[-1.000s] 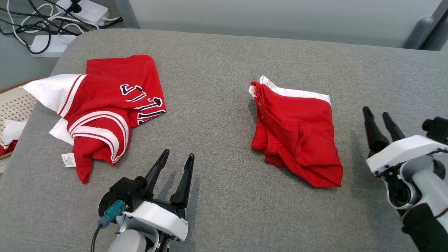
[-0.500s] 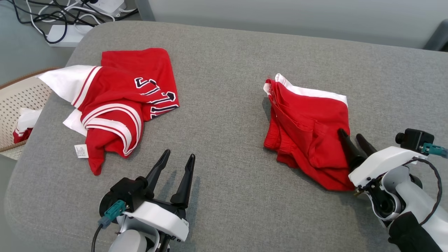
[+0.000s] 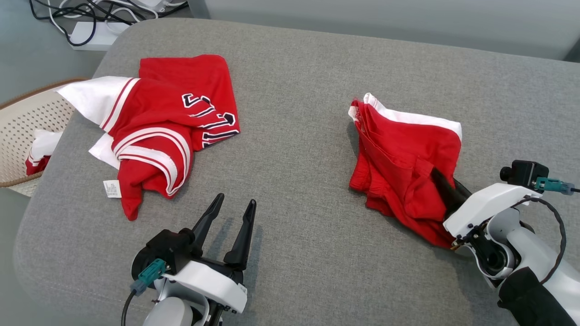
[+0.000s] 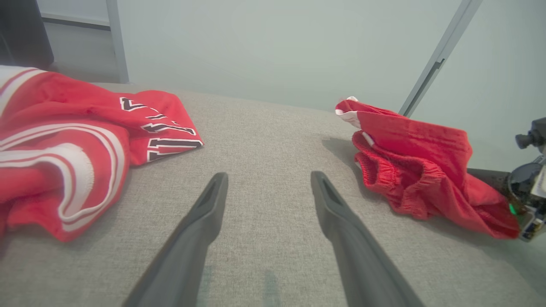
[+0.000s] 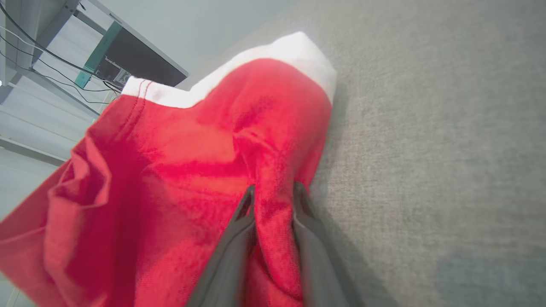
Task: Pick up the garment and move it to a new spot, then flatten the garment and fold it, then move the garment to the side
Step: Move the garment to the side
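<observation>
Grey woven fabric covers the desk (image 3: 294, 90), which has a pale wall beyond its far edge and, off its far left corner, cables and a power strip (image 3: 90, 34) on the floor. A perforated basket (image 3: 27, 122) sits just beside the left edge. The red shorts (image 3: 398, 154) lie crumpled on the right half of the desk, their white band along the far side. Their long axis slants from a far-left corner down to a near-right tip. The right gripper (image 5: 274, 189) enters at that near-right end and points far-left, roughly along the slant. Its fingers (image 5: 230, 247) stand close together with a raised ridge of red cloth pinched between them, the cloth filling the gap. The rest of the shorts rests on the desk, so the lift looks not yet begun. The left gripper (image 3: 236, 199) hovers over bare fabric at the near middle, fingers spread wide and holding nothing. It is well apart from the shorts, which lie to its far right. A red jersey (image 3: 167, 122) with white stripes and dark lettering is heaped on the left half of the desk. Since the right arm alone has the shorts, carrying them to a new spot probably falls to it, and most of the cloth would trail from that one end.
</observation>
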You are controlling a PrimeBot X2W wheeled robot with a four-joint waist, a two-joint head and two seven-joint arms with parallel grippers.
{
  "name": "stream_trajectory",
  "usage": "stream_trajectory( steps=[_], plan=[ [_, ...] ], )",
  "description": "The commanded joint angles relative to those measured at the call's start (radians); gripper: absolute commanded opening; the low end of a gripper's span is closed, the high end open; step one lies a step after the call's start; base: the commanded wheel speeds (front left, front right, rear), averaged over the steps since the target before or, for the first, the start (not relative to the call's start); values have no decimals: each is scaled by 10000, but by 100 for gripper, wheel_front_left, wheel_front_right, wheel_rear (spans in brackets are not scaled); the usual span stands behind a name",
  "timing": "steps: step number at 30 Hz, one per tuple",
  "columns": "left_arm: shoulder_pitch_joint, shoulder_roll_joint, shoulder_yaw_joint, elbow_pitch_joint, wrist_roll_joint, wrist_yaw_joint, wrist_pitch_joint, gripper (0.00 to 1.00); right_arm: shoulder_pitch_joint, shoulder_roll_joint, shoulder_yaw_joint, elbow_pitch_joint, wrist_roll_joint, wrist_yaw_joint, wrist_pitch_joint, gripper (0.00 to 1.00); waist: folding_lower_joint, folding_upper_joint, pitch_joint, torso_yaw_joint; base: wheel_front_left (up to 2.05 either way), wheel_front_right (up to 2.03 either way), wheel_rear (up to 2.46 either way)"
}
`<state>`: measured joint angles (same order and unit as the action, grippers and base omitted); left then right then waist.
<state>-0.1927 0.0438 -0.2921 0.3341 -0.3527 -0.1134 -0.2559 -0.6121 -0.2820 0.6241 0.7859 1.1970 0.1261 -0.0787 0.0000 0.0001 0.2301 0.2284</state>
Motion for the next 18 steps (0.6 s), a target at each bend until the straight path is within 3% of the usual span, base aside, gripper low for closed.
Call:
stream_trajectory(
  steps=[1,2,12,18],
  plan=[
    [-423,64,270,-252,-35,6,-59,100,137,142,250,-144,197,46,123,4,0,-1,12,53,0,0,0],
    [-427,64,267,-250,-41,10,-59,100,132,119,275,-143,236,46,128,0,0,-1,13,72,0,0,0],
    [-413,64,305,-228,-93,39,-59,100,-231,-221,191,-516,417,46,-610,0,0,-1,-41,107,0,0,0],
    [-307,64,316,-268,-114,62,-59,100,-405,-569,370,-871,260,46,-778,0,0,-1,-330,-250,0,0,0]
  ],
)
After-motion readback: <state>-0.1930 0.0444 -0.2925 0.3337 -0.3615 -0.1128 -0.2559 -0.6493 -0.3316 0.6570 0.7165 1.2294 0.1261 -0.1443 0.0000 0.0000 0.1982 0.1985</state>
